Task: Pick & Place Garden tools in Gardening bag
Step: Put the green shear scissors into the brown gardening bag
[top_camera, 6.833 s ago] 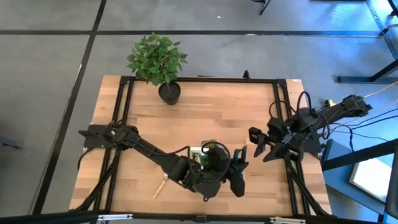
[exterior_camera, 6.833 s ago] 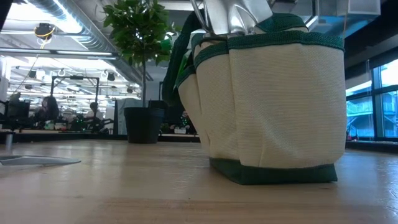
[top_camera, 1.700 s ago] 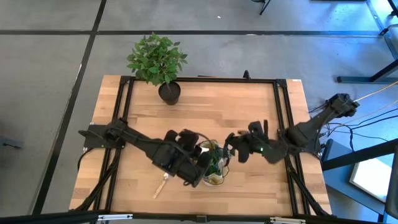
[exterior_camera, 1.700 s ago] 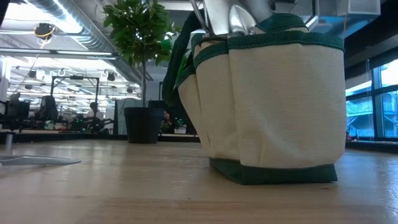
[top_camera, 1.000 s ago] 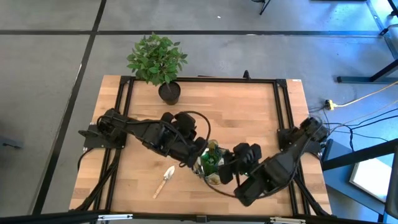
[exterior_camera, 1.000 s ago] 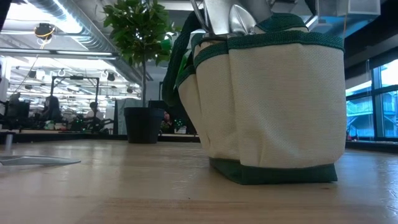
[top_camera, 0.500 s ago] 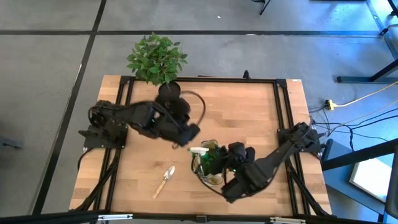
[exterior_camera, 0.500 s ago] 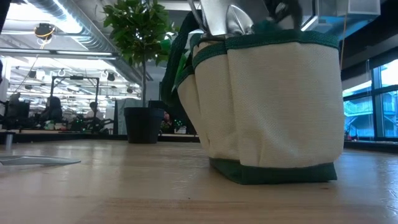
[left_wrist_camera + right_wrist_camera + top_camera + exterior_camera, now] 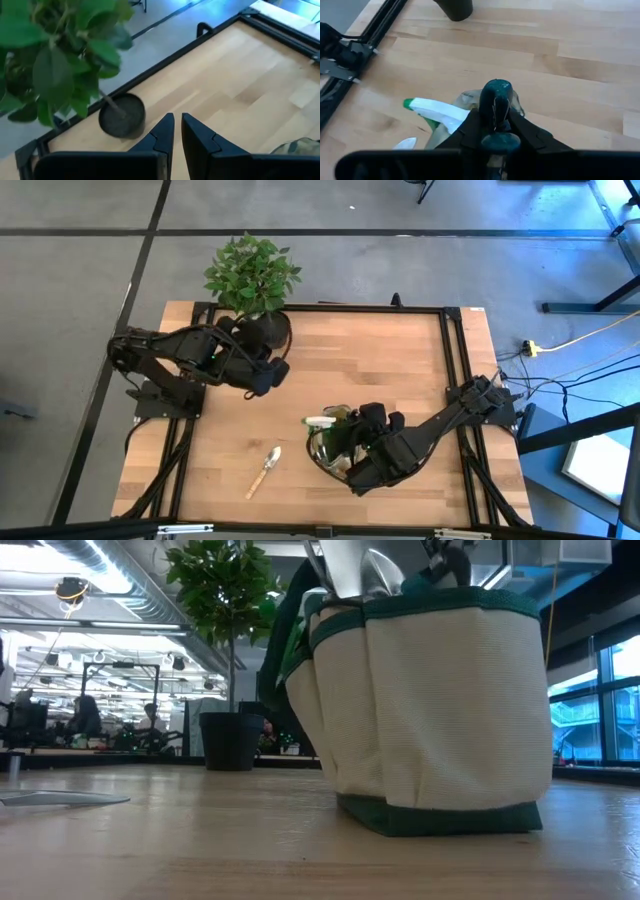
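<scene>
Your work surface is a light wooden butcher-block table [image 9: 370, 370] framed by black rails. At about eleven o'clock, hard against the far edge, stands a leafy plant in a black pot [image 9: 268, 328]. Near the front, around six o'clock, sits the gardening bag [image 9: 335, 450], its cream side and green trim flat on the wood in the low view. Just beside it at seven o'clock a wooden-handled trowel [image 9: 264, 471] lies flat, apart from the bag.

You have bare worktop [image 9: 380, 360] from 12 to 3 o'clock. The potted plant [image 9: 255, 280] blocks 11 o'clock; the gardening bag [image 9: 335, 450] and a trowel [image 9: 265, 470] crowd 6.
</scene>
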`<state>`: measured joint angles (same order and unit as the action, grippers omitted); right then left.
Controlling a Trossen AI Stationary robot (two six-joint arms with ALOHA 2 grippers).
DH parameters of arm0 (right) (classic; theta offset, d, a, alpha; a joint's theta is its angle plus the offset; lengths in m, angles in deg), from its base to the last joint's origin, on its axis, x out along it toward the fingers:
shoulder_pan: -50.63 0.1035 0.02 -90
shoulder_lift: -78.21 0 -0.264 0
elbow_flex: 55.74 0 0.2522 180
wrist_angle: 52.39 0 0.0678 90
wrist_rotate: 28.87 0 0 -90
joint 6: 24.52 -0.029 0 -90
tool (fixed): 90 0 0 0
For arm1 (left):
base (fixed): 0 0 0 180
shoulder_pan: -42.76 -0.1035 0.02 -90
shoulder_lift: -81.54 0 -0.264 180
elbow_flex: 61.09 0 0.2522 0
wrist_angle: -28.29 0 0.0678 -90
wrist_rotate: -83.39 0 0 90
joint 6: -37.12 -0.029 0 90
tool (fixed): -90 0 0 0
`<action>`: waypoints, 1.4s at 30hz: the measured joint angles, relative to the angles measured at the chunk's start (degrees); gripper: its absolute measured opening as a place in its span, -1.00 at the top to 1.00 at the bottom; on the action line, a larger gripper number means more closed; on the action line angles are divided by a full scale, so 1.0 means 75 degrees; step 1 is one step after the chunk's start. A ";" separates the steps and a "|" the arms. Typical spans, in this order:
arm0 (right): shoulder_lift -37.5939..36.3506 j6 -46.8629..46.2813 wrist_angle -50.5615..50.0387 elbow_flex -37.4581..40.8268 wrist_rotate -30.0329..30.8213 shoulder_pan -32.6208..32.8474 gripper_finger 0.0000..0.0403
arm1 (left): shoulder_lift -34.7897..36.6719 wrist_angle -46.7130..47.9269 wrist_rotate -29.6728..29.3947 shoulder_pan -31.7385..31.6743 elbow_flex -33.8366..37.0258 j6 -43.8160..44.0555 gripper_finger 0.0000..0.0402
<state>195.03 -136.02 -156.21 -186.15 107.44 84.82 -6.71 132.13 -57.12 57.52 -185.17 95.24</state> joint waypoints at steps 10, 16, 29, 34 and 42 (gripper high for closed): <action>-0.0009 0.0737 -0.0006 -0.0366 -0.0046 -0.0174 0.69 | 0.0174 -0.0016 0.0300 0.0023 0.1014 0.0302 0.86; -0.0009 0.0858 0.0008 -0.0369 -0.0189 -0.0313 0.69 | 0.0175 -0.0012 0.0243 0.0023 0.1061 0.0167 0.86; -0.0114 0.1130 0.0005 -0.0372 -0.0725 -0.0526 0.69 | 0.0218 -0.0012 0.0153 0.0076 0.1061 -0.0408 0.86; -0.0117 0.1362 0.0007 -0.0372 -0.0606 -0.0706 0.70 | 0.0218 -0.0012 0.0065 0.0076 0.1061 -0.0691 0.86; -0.0117 0.1789 0.0008 -0.0372 -0.0872 -0.0956 0.70 | 0.0218 -0.0009 0.0062 0.0076 0.1061 -0.0839 0.86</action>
<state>194.15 -122.60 -156.15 -188.94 100.90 77.65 -5.07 132.07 -56.66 58.09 -177.21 88.95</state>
